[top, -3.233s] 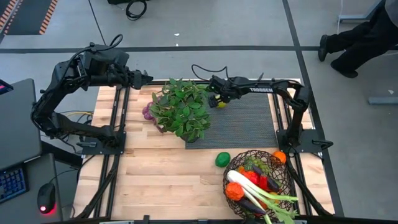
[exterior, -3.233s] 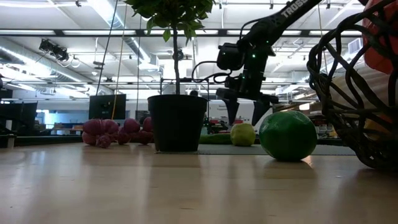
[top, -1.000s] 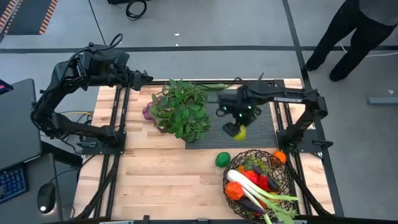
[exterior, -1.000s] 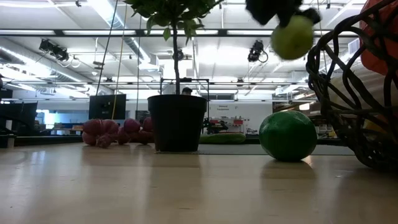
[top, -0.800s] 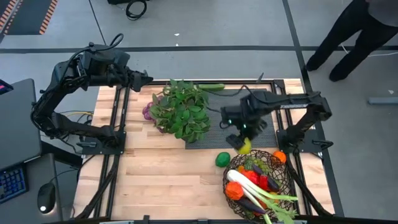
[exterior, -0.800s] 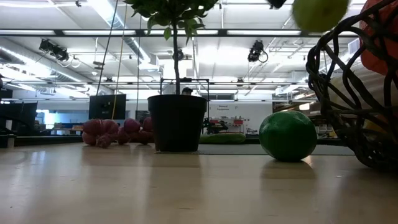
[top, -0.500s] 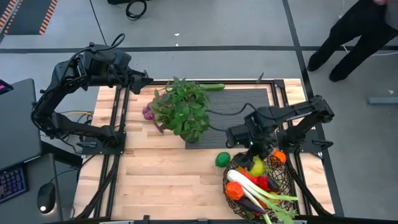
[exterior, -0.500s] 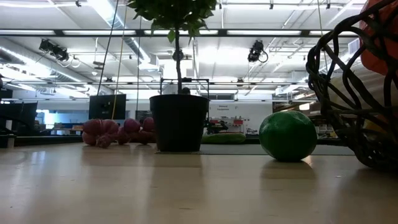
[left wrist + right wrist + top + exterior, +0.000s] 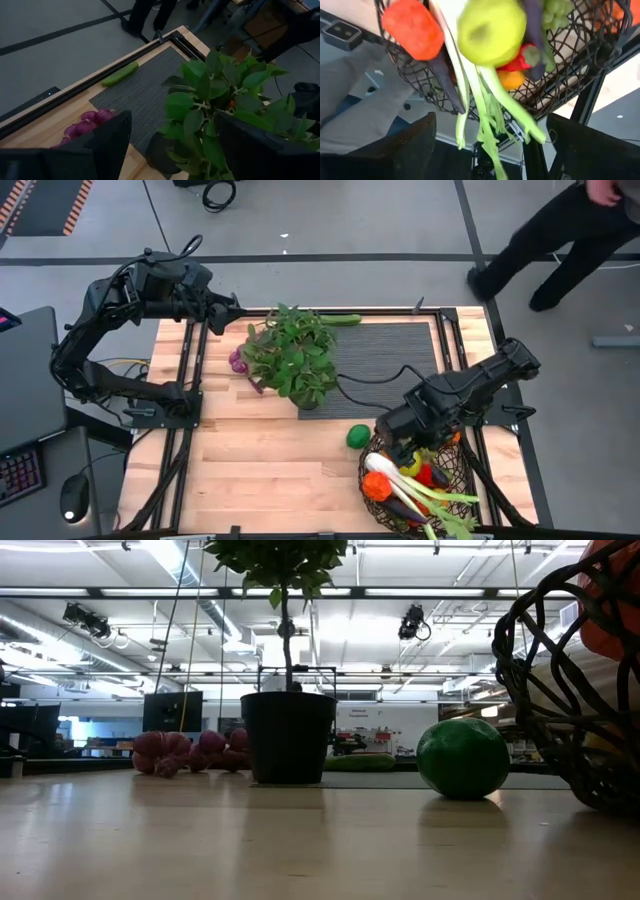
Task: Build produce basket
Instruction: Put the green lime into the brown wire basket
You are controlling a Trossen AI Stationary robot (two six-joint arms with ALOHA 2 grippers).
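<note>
Carried over from the ribbed mat: yellow-green round lemon (image 9: 491, 31), now released below spread right hand (image 9: 412, 448), atop dark woven wire basket (image 9: 452, 480). Lift straight up. Left hand (image 9: 170, 150) open beside leafy plant (image 9: 291, 355).

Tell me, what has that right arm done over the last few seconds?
The right gripper picked the lemon off the far end of the black mat, carried it to the basket and has just opened; the lemon now lies on the produce inside. The lime, cucumber, red onions, potted plant and the waiting left gripper stayed put.
</note>
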